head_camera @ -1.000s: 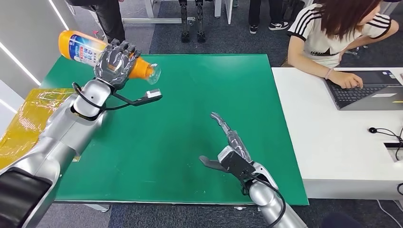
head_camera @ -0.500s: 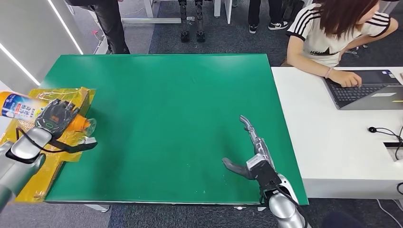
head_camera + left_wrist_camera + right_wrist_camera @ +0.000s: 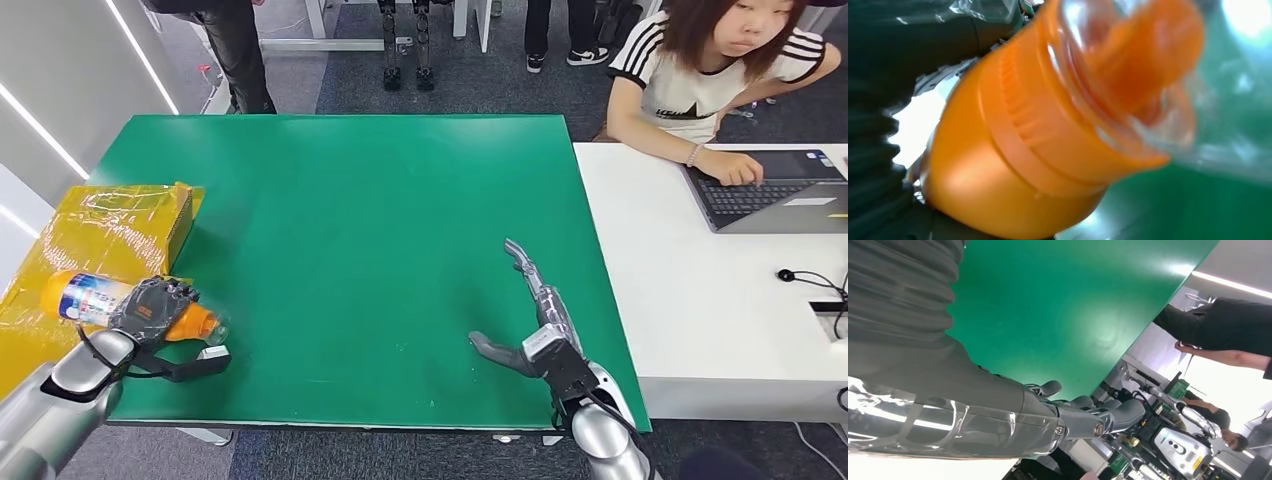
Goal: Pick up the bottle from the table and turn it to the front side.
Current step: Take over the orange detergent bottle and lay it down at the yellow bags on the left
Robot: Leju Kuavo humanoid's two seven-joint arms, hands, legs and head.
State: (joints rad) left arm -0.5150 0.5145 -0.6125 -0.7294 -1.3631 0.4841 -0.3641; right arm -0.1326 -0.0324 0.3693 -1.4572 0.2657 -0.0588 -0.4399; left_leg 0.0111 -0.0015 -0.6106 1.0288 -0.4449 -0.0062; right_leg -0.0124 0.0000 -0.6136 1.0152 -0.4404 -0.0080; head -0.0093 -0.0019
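Green table (image 3: 380, 200), left hand (image 3: 150, 310) gripping orange bottle (image 3: 100, 302) w/ blue-white label

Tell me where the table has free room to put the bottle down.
Most of the green table is bare, from the far edge to between the left hand with the bottle and the right hand. The yellow box crowds the left edge.

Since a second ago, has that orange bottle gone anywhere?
Yes. The left hand has carried the orange bottle from above the green table's far left corner down to its near left edge, beside the yellow box.
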